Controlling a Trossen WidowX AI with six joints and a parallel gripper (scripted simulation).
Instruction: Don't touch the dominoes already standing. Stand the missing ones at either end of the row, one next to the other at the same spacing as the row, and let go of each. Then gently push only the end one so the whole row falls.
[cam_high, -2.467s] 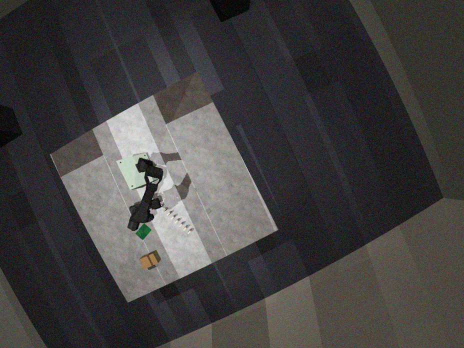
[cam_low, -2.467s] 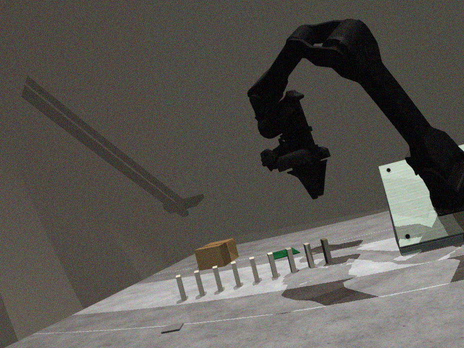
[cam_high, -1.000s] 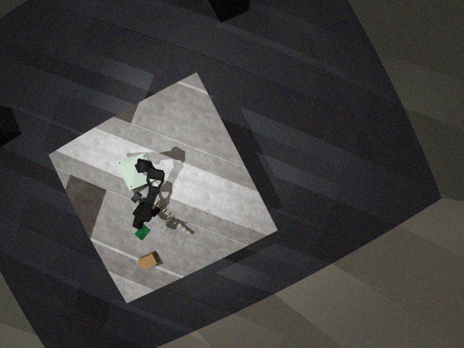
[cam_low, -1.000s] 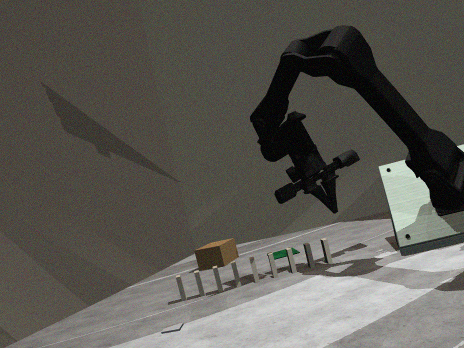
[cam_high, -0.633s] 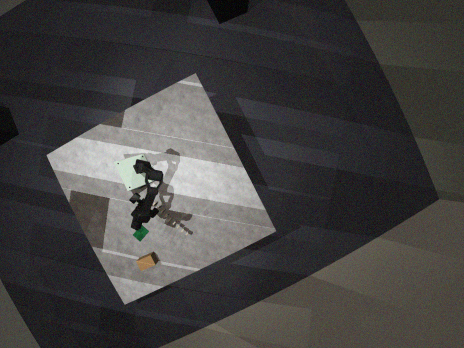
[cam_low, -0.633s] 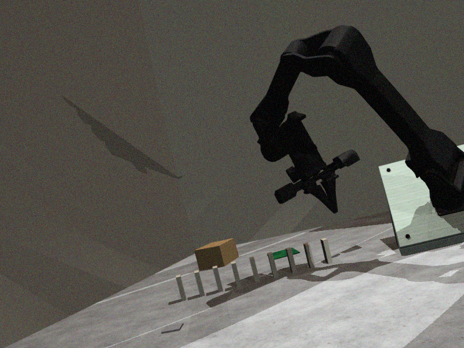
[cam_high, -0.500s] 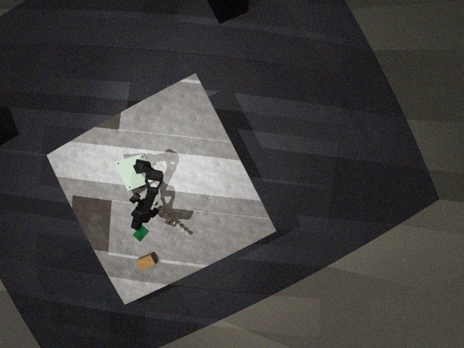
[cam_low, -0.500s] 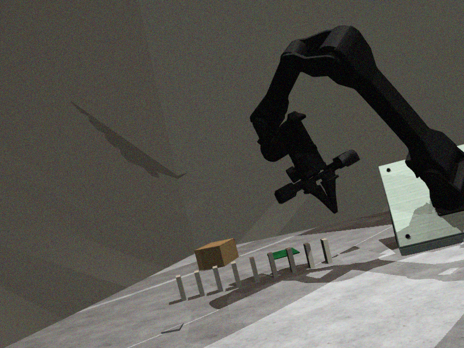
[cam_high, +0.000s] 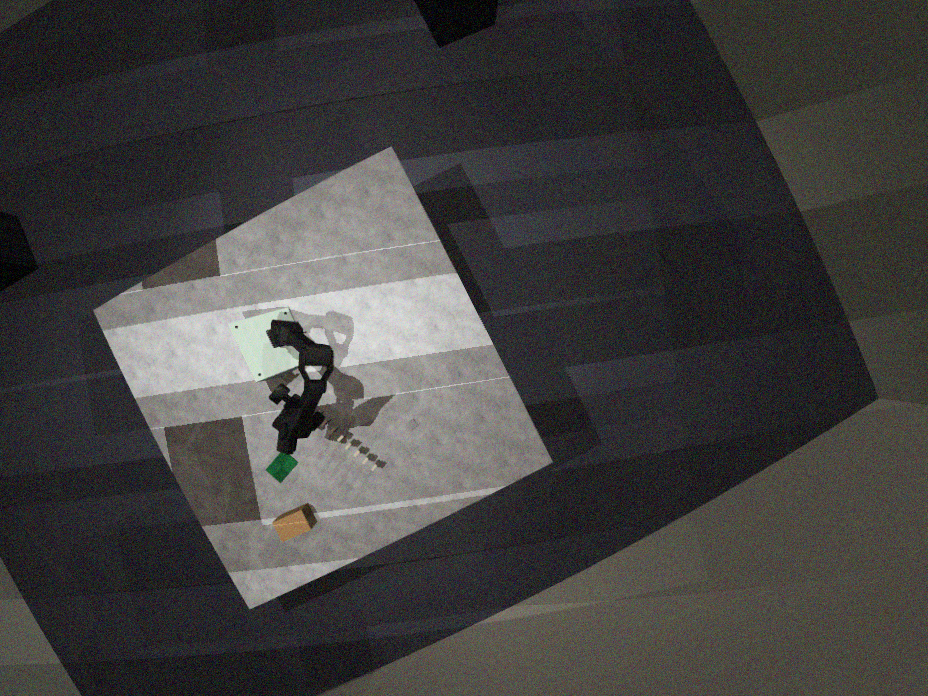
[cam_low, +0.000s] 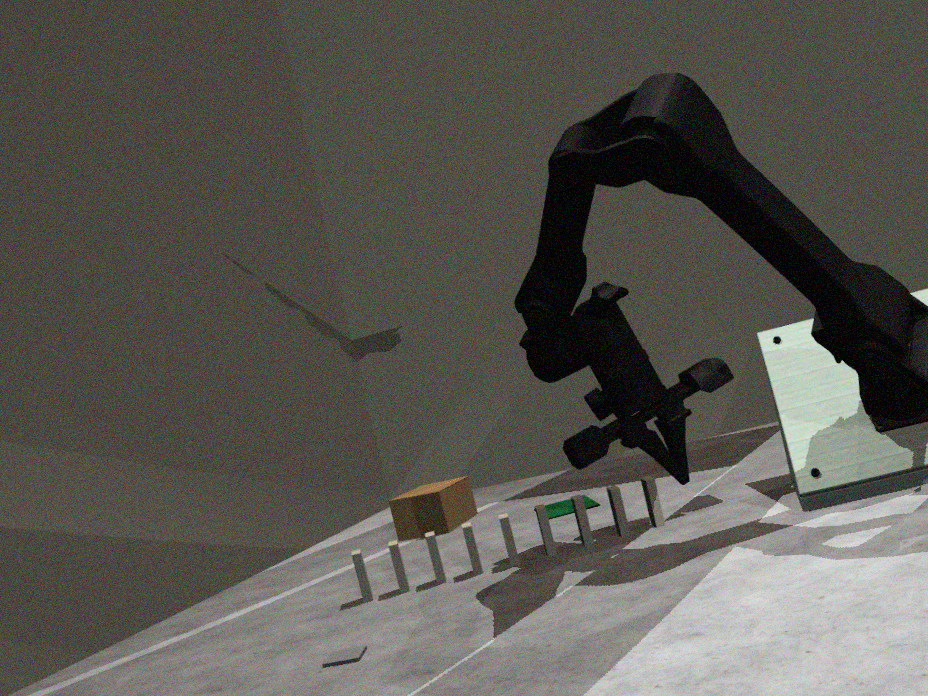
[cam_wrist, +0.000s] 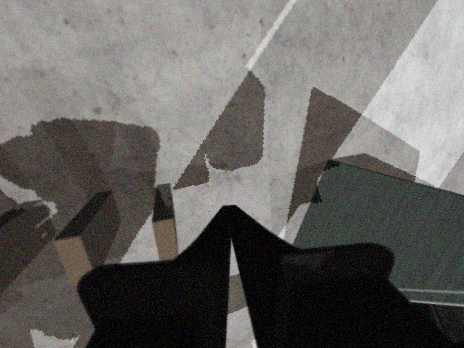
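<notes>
Several thin pale dominoes stand upright in one evenly spaced row. The far end domino (cam_high: 373, 466) (cam_low: 363, 576) is away from the arm. The end domino nearest the base (cam_low: 655, 503) (cam_wrist: 165, 240) stands in shadow. Its neighbour (cam_low: 618, 513) (cam_wrist: 75, 255) is also in the wrist view, left of it. My gripper (cam_low: 685, 480) (cam_wrist: 229, 211) is shut and empty, its fingertips together. The tips are just beyond the near end of the row, on the base side, at about the height of the domino's top, with a gap between. In the top view the arm hides the fingertips.
A green flat patch (cam_high: 281, 467) (cam_low: 562, 510) lies behind the row. An orange-brown box (cam_high: 292, 523) (cam_low: 453, 505) stands farther off. The pale green base plate (cam_high: 254, 348) (cam_low: 787, 397) is near the gripper. A small, thin dark-edged shape (cam_low: 342, 663) lies flat in front of the row.
</notes>
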